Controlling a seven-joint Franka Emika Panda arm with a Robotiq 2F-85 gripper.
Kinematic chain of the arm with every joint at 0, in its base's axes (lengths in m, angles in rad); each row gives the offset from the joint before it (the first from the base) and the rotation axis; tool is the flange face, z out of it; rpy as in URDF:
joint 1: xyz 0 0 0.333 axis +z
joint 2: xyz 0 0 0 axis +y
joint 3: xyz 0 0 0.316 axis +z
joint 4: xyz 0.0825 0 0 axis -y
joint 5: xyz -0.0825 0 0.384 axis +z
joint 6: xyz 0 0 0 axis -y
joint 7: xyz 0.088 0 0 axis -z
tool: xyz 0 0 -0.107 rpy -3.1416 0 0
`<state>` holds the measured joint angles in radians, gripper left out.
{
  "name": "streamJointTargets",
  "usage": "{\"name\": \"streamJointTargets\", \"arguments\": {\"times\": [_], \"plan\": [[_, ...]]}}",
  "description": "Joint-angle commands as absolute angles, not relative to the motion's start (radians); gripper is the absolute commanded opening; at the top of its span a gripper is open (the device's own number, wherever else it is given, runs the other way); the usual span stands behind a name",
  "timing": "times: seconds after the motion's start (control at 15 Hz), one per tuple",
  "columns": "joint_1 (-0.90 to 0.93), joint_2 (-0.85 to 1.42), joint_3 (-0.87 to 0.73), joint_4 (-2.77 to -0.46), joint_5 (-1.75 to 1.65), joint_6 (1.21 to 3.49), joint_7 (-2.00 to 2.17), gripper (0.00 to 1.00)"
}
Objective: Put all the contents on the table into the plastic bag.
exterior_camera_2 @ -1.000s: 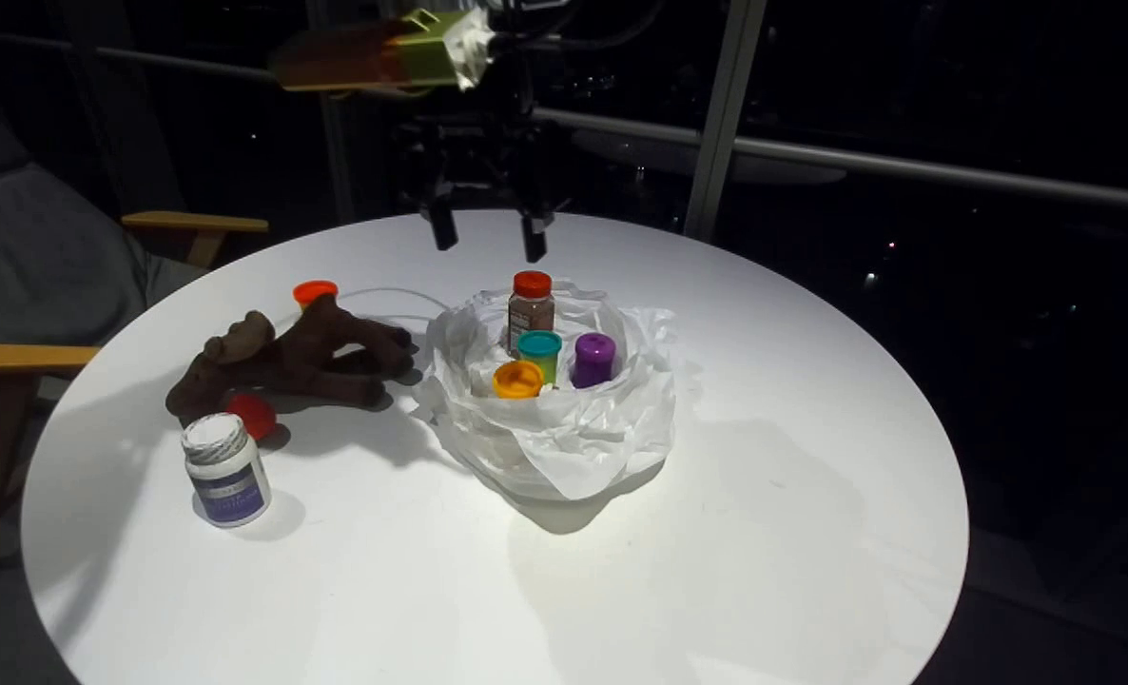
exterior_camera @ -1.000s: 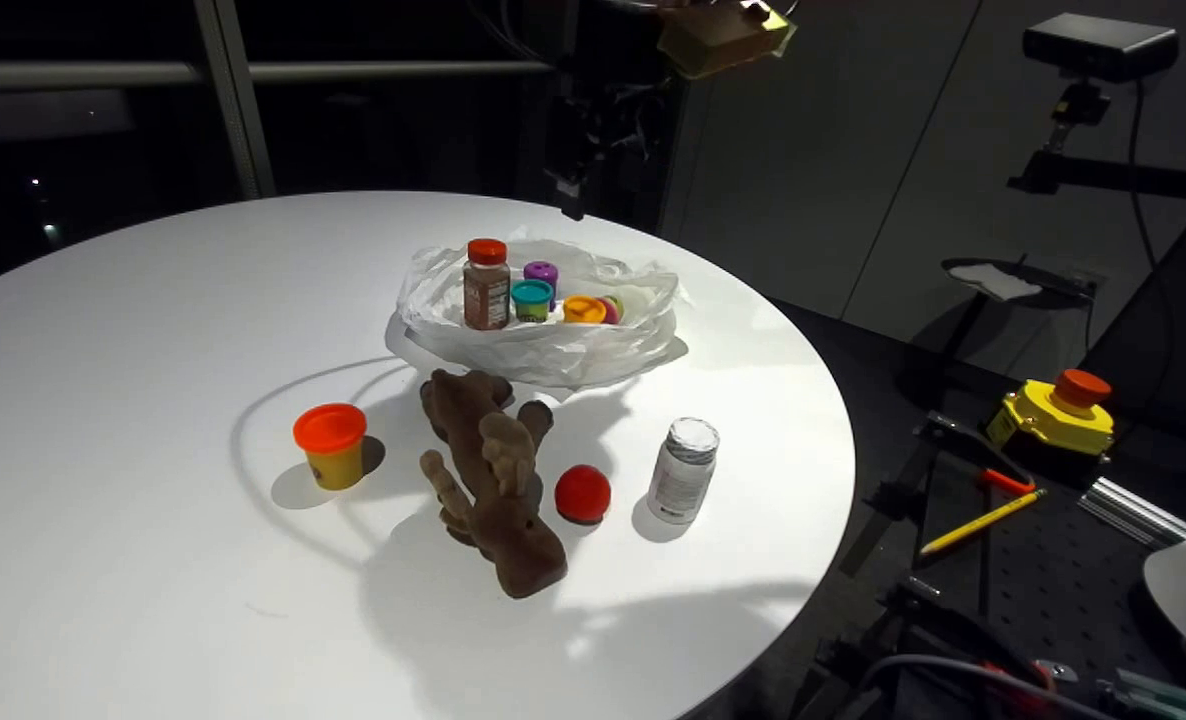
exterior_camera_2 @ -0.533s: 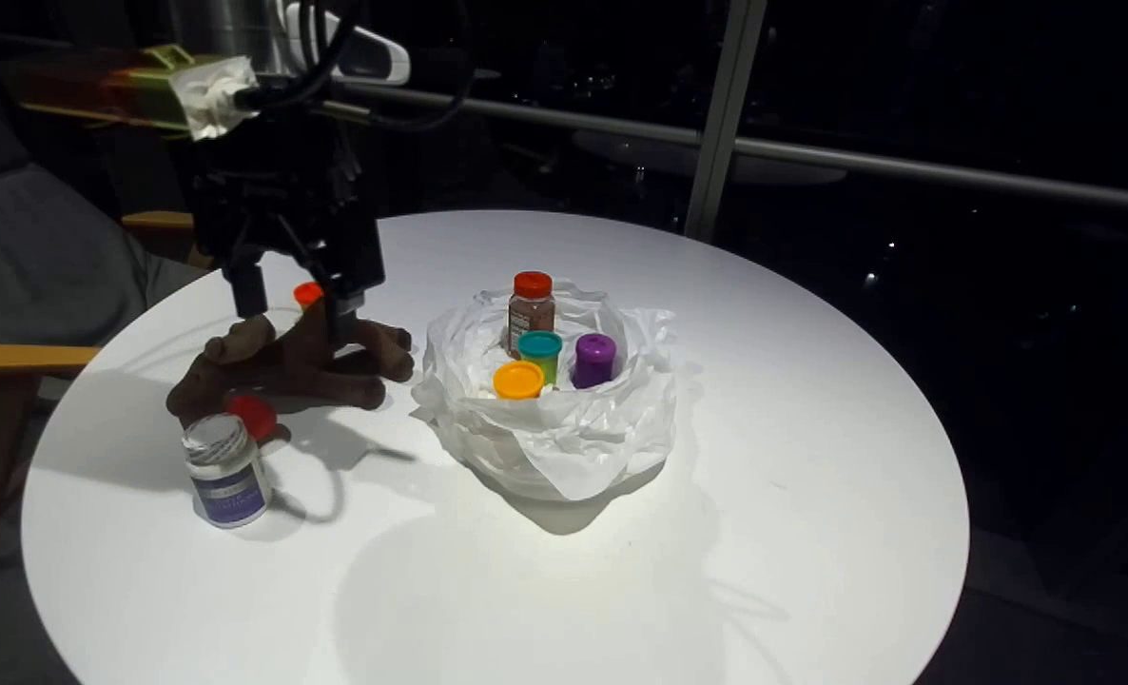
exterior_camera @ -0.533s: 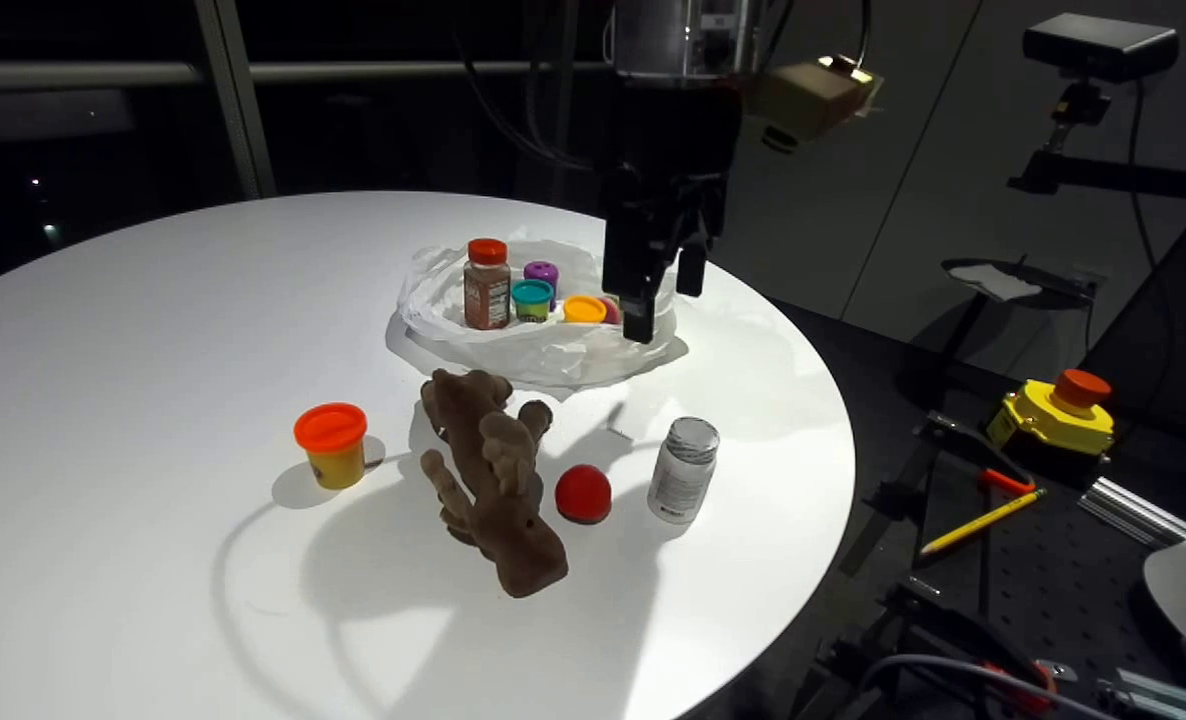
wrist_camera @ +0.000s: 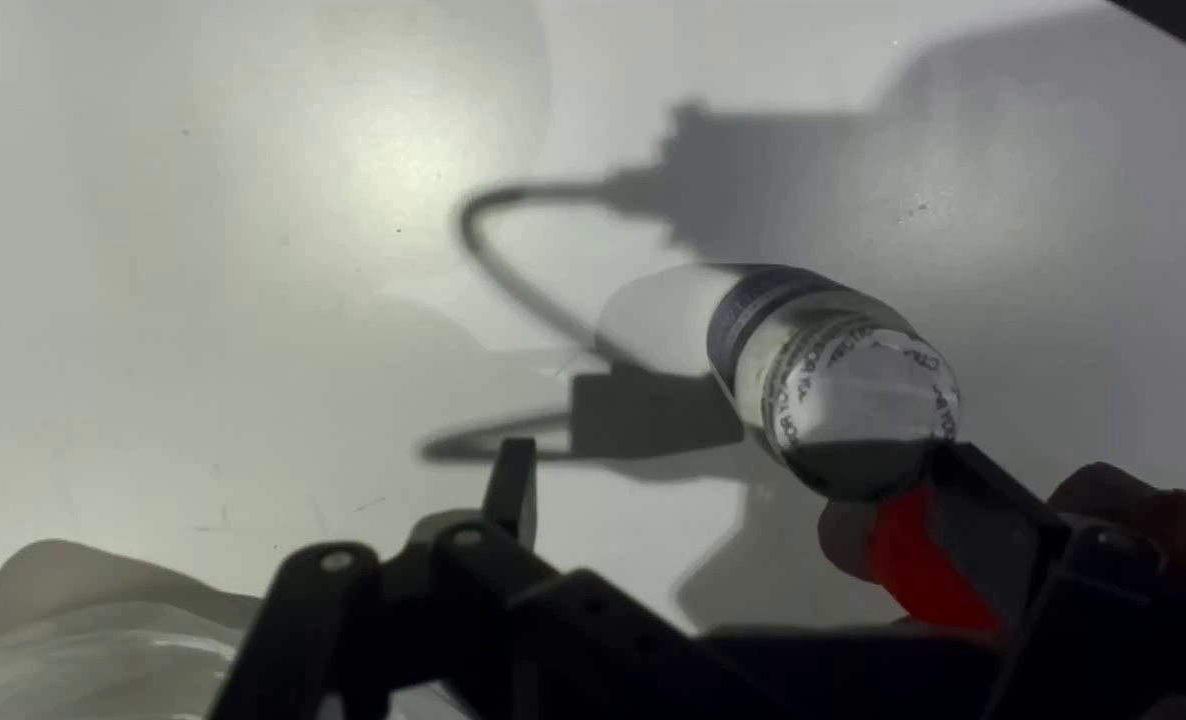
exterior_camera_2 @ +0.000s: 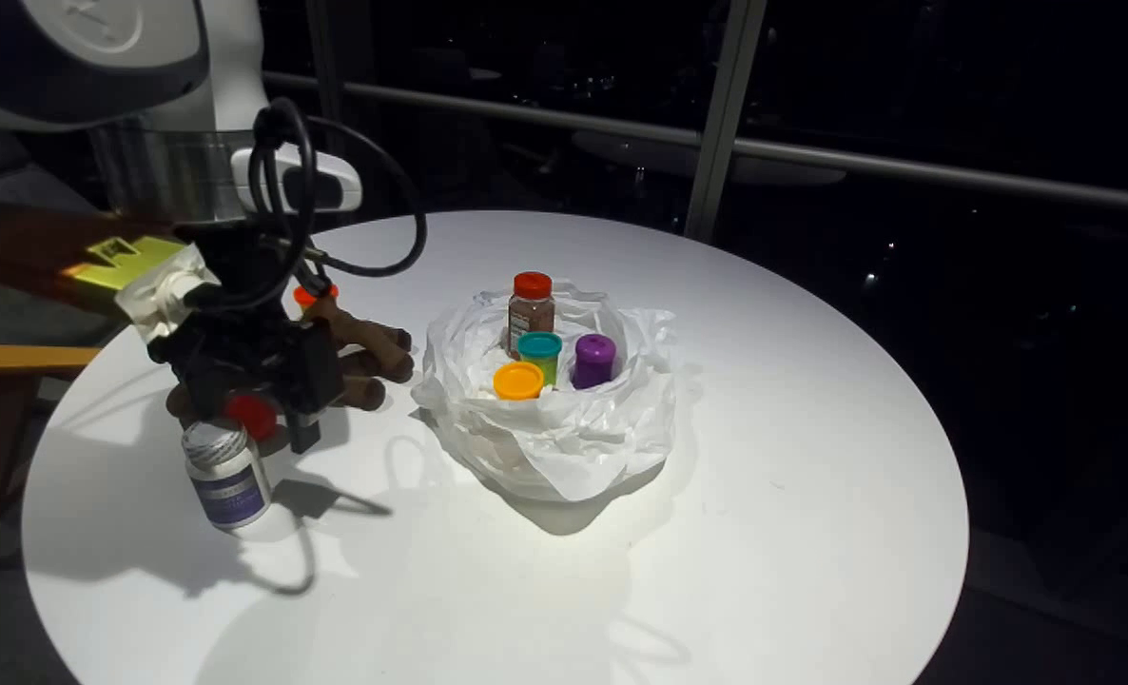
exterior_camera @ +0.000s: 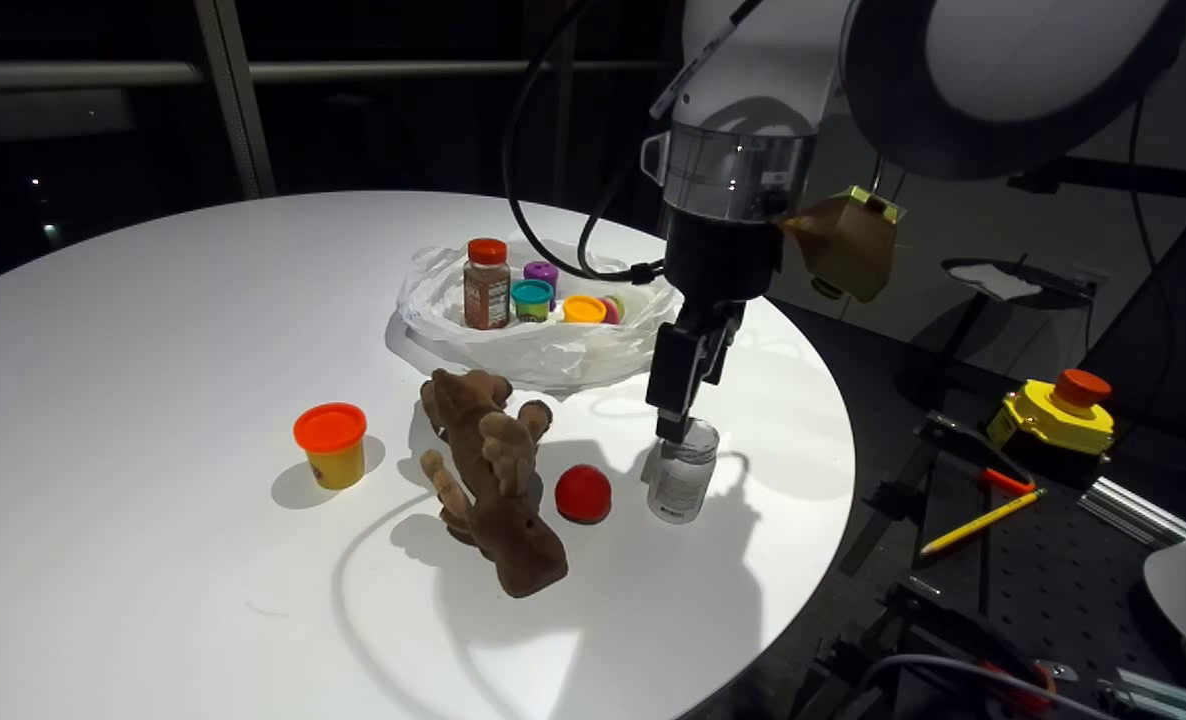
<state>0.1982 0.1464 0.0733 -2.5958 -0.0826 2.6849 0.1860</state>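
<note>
Gripper (wrist_camera: 738,470): jaws apart, nothing held, presumably spread to straddle the white bottle (exterior_camera_2: 227,476).
White bottle: upright on the table (exterior_camera_2: 811,495), likely target.
Red ball (exterior_camera: 583,493), brown plush (exterior_camera: 498,515), yellow tub (exterior_camera: 335,455): also on the table.
Plastic bag (exterior_camera_2: 573,447): mouth splayed, presumably for easy dropping.

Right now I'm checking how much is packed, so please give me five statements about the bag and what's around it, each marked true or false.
1. The red-capped brown bottle stands inside the plastic bag. True.
2. The round red object sits between the brown plush moose and the purple-labelled white jar. True.
3. The brown plush moose is inside the plastic bag. False: it lies outside, on the round white table.
4. The end effector is clamped on the purple-labelled white jar. False: the end effector is open, holding nothing.
5. The red-orange-lidded yellow tub stands outside the plastic bag. True.
</note>
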Motion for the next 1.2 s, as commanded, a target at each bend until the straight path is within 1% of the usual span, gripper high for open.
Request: {"name": "streamJointTargets", "arguments": {"times": [0.0,0.6,0.87,1.13], "plan": [[0.163,0.139,0.113,-2.646,-0.010,2.786,0.088,1.00],[0.109,0.112,0.216,-2.683,0.273,2.844,-0.144,1.00],[0.100,0.117,0.226,-2.676,0.308,2.871,-0.156,1.00],[0.119,0.113,0.191,-2.693,0.229,2.872,-0.086,1.00]]}}
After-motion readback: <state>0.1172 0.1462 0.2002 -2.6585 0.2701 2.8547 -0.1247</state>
